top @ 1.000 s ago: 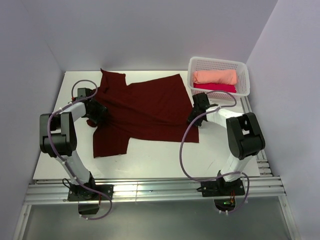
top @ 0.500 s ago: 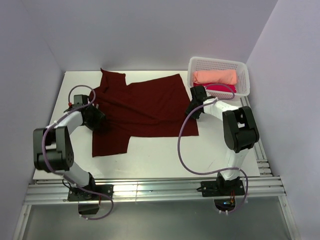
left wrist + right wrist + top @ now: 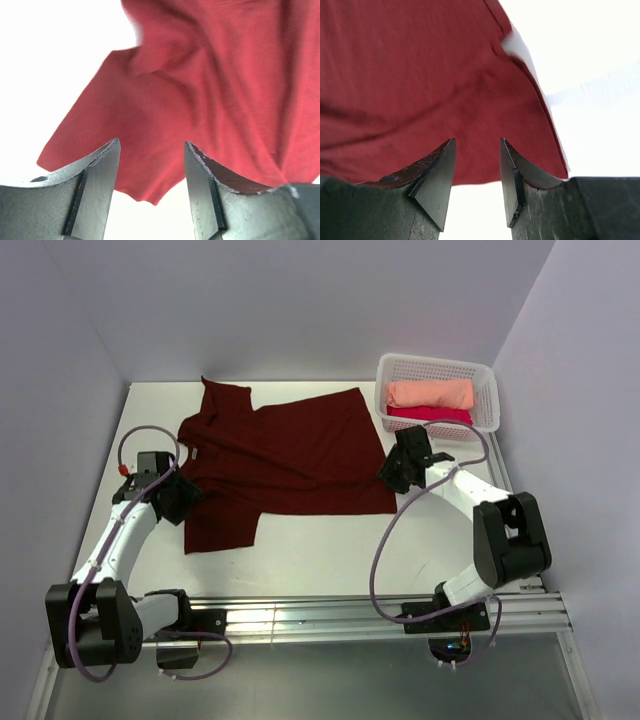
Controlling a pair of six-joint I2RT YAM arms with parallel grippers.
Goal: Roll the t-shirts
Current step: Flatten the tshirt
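Two grippers, both spread, nothing pinched. I see the left gripper (image 3: 152, 145) at the edge of the maroon shirt (image 3: 290, 455), which lies flat just ahead of its fingers. Right gripper (image 3: 477, 142): shirt's corner just ahead. Beyond it, a basket (image 3: 437, 362) holds the peach shirt (image 3: 430, 393) and pink shirt (image 3: 432, 415).
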